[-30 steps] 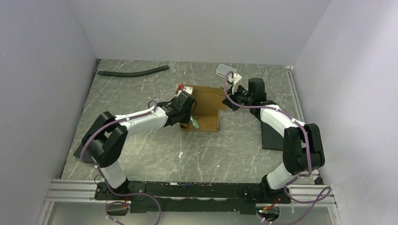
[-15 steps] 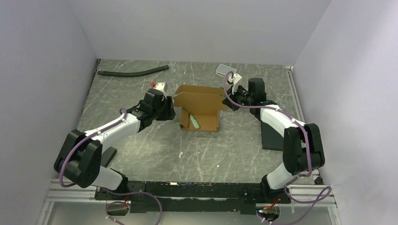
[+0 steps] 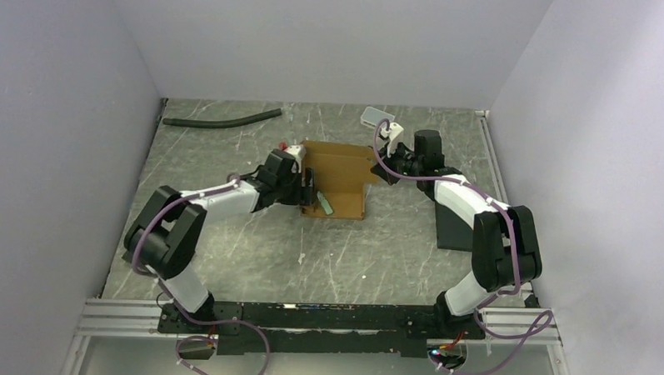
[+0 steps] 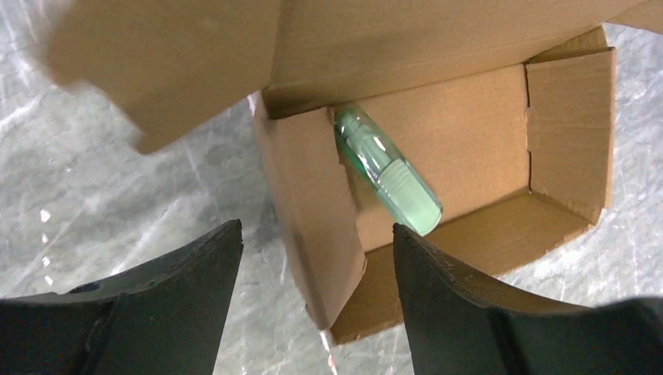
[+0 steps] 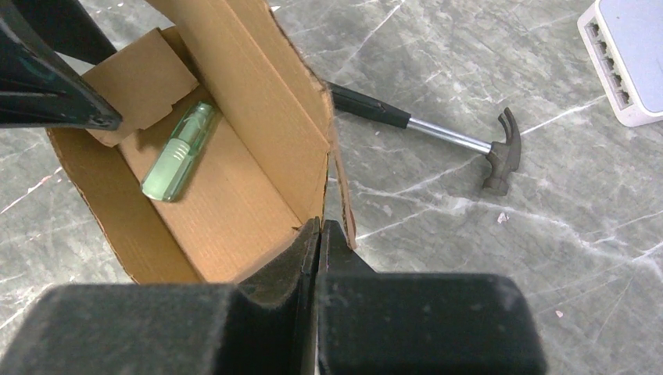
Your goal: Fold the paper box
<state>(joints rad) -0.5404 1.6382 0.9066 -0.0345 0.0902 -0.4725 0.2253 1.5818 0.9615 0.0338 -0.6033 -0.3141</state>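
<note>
Top-open paper box sits mid-table, green plastic cylinder inside. Right gripper is clamped on the right edge of its raised lid. Left gripper is spread wide, straddling the left wall and grasping nothing.

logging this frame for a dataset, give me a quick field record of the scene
paper box: open on top, flaps up
contents: green tube-like item lying on the box floor
left hand: open, at a side wall of the box, gripping nothing
right hand: shut on the edge of the raised box lid
hammer: lying outside the box, untouched
</note>
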